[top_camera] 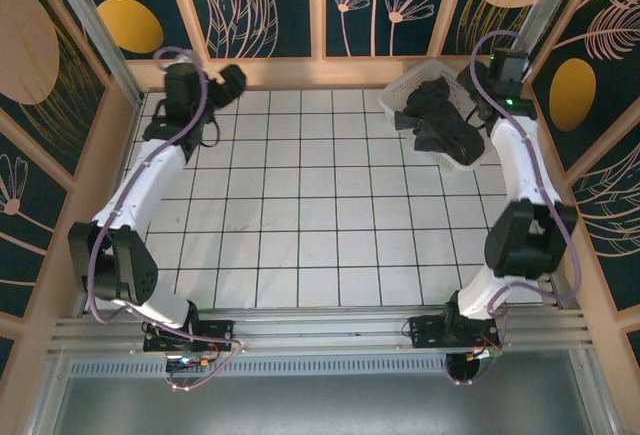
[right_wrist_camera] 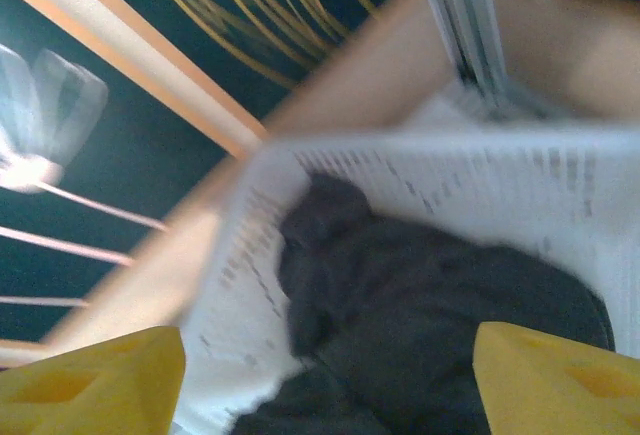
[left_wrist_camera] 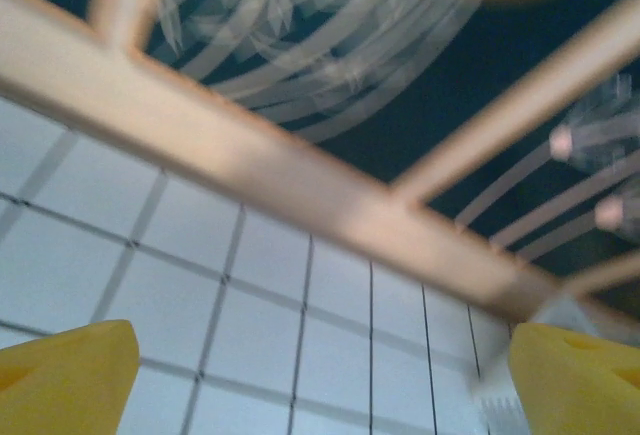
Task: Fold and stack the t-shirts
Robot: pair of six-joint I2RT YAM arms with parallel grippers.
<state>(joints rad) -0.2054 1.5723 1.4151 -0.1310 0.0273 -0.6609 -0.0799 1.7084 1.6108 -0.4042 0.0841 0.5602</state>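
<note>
The dark charcoal t-shirts (top_camera: 440, 120) lie crumpled in a heap inside a white lattice basket (top_camera: 404, 91) at the table's back right. In the right wrist view the t-shirts (right_wrist_camera: 430, 305) spread below and between my yellow fingertips (right_wrist_camera: 90, 380). My right gripper (top_camera: 470, 93) hangs over the basket, its jaws open wide and holding nothing (right_wrist_camera: 330, 385). My left gripper (top_camera: 232, 80) is at the back left by the wooden wall. It is open (left_wrist_camera: 320, 385), with bare tiles between its yellow fingers (left_wrist_camera: 70, 375).
A white tiled tabletop (top_camera: 300, 215) stretches between the two arms. Wooden rails and dark painted panels (top_camera: 270, 5) wall in the back and both sides. The basket wall (right_wrist_camera: 500, 180) stands close against the back right corner post.
</note>
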